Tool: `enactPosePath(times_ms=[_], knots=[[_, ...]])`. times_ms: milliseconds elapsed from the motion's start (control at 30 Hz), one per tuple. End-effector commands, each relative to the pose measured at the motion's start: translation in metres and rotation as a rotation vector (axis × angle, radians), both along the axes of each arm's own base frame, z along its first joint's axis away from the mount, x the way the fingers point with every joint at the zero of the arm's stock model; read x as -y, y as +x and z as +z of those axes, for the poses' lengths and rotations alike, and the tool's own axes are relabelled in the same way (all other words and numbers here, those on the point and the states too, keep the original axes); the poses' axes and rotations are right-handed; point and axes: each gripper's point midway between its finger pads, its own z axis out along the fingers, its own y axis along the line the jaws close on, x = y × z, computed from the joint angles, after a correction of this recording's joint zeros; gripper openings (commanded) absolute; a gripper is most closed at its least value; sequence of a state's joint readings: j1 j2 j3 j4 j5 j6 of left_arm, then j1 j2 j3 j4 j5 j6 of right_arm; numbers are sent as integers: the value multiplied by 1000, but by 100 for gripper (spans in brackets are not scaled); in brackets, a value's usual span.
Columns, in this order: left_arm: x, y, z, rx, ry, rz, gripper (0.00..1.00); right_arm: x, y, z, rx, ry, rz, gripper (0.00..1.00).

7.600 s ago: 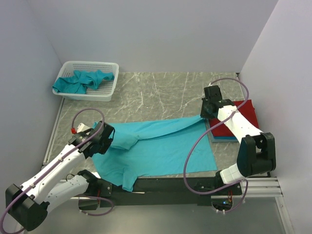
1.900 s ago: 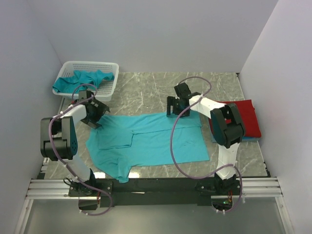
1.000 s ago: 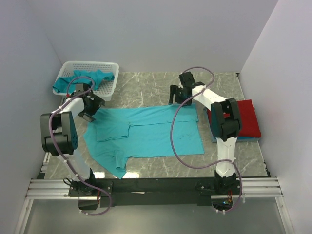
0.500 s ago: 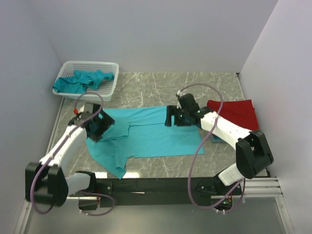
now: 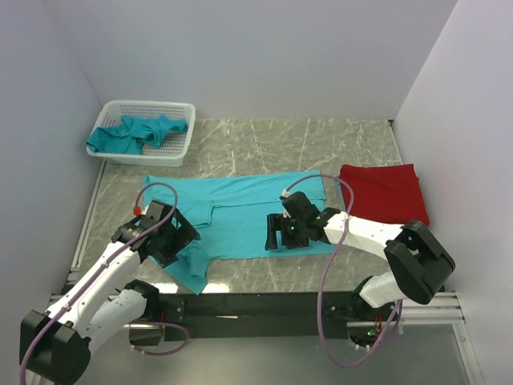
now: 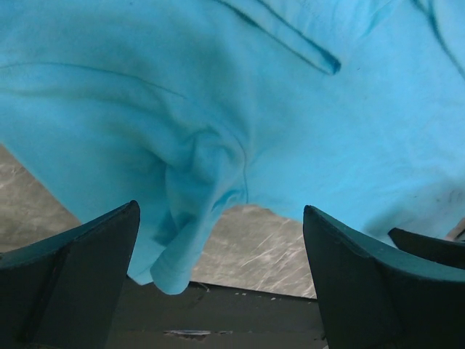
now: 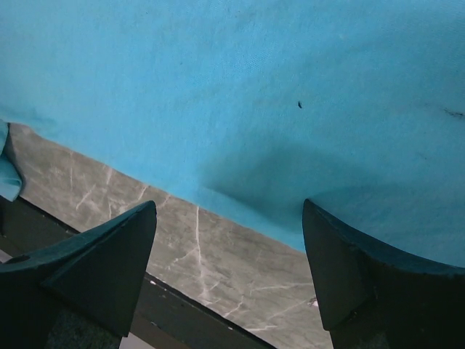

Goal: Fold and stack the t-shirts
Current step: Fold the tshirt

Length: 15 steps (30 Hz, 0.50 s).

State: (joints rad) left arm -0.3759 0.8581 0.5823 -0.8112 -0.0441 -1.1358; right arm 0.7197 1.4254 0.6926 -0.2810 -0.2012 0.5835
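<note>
Hovering with left gripper (image 5: pixel 181 238) and right gripper (image 5: pixel 275 233) spread wide; soft, limp shirt (image 5: pixel 240 210), so pinch hem (image 7: pixel 218 195) and bunched sleeve (image 6: pixel 195 211).

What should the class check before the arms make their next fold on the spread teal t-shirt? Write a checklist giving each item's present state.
1. Left gripper open: ok.
2. Right gripper open: ok.
3. Left gripper above the teal t-shirt's near sleeve: ok.
4. Right gripper above the near hem: ok.
5. Near sleeve lying flat: not ok, it is bunched.
6. Either gripper touching the cloth: cannot tell.
</note>
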Motion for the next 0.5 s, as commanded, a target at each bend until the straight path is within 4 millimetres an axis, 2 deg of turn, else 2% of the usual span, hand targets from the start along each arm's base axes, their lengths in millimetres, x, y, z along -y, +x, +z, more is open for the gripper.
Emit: enactPosePath(times_ms=[0, 133, 400, 467], knots=[[7, -3, 8, -14, -5, -70, 99, 11, 6, -10, 4, -41, -54, 88], [8, -7, 2, -34, 11, -120, 99, 33, 21, -11, 23, -66, -127, 88], [20, -25, 1, -74, -3, -216, 99, 55, 35, -13, 36, -102, -157, 88], [23, -32, -2, -94, 2, -243, 99, 53, 37, -9, 41, -86, -142, 88]])
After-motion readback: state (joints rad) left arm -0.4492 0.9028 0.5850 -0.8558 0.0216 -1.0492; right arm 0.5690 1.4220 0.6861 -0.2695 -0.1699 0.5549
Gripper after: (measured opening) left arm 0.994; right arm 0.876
